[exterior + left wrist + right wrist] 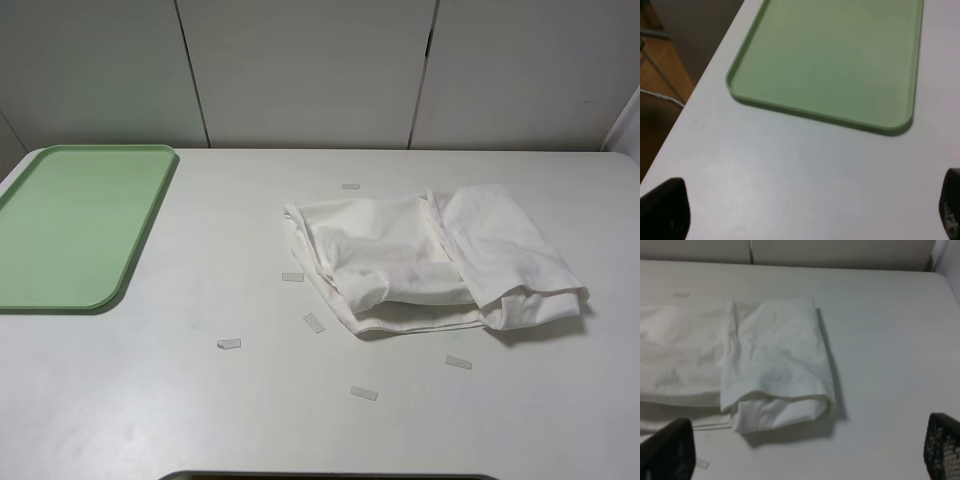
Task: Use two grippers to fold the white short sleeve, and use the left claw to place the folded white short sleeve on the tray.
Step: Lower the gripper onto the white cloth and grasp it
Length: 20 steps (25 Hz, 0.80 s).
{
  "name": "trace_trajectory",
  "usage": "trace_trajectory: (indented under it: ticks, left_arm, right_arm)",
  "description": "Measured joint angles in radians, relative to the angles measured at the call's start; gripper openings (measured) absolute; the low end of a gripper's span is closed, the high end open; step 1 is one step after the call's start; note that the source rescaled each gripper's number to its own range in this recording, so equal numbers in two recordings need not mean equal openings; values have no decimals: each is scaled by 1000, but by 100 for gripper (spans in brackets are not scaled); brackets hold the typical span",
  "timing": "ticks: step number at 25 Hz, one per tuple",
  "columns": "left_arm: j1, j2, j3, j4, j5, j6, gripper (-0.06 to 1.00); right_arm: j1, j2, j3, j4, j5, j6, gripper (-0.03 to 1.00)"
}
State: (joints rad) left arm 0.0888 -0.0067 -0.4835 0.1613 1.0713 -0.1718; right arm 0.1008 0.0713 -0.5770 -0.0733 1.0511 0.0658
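Tray (150,215) partly beyond exterior view's edge.

The white short sleeve (430,260) is seen as plain white, the tray (70,225) is done in flat pale green, and the table (200,430) is finished in a light greyish white. The tape strips (229,344) are seen as pale, kinda see-through, while the left gripper (807,210) and right gripper (805,450) are shown in black.

The left gripper (807,212) stands wide open. Only its two black fingertips (664,210) show, one at each lower corner of the left wrist view, well apart from each other. The right gripper (805,447) is wide open too. Its fingertips (667,450) also sit at the two lower corners of its view, and one has a dotted, mesh-like pad. Both grippers hold nothing.
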Motion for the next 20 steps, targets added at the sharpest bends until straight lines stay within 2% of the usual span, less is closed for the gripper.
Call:
trace_trajectory:
  ticks: [4,20]
  left_arm:
    - [0,0,0,0,0,0,100]
    - [0,0,0,0,-1,0,100]
  right_arm:
    - [-81,-77,73,50,-11,-86,100]
    - [-86,-77,78,66,-29,-100,100]
